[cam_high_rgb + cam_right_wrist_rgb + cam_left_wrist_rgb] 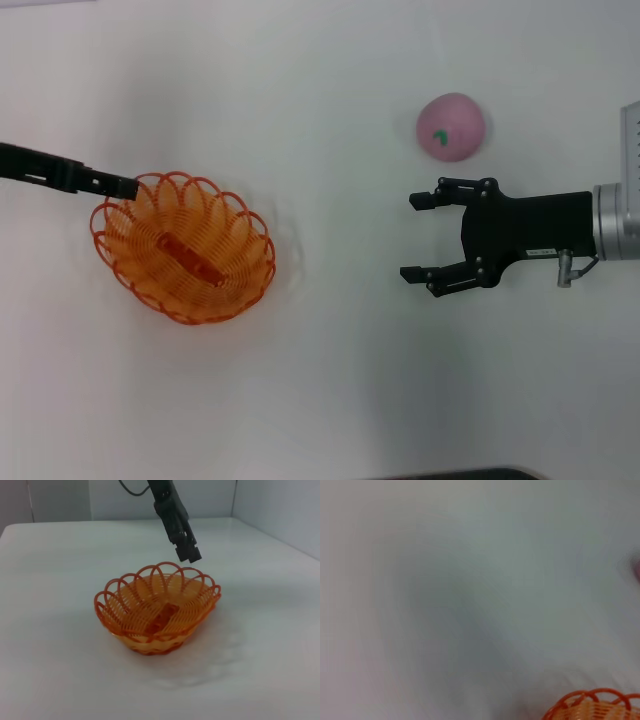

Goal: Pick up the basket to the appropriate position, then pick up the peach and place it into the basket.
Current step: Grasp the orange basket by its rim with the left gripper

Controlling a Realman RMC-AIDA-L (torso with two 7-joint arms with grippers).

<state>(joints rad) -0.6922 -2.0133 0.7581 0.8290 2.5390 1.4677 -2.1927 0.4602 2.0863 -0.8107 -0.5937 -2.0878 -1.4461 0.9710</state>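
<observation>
On the white table (330, 400), the basket (185, 250) sits at my left, my left gripper (125, 187) just above its far-left rim; it is open and holds nothing. My right gripper (420, 237) hangs spread wide and empty, the peach (451, 126) just beyond it, bare tabletop between.

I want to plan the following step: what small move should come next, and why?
Probably the left gripper, open at the basket's rim, should shift further in over the basket. The basket rests empty on the table, the peach lies outside it, and the left gripper sits just above the basket's rim.
</observation>
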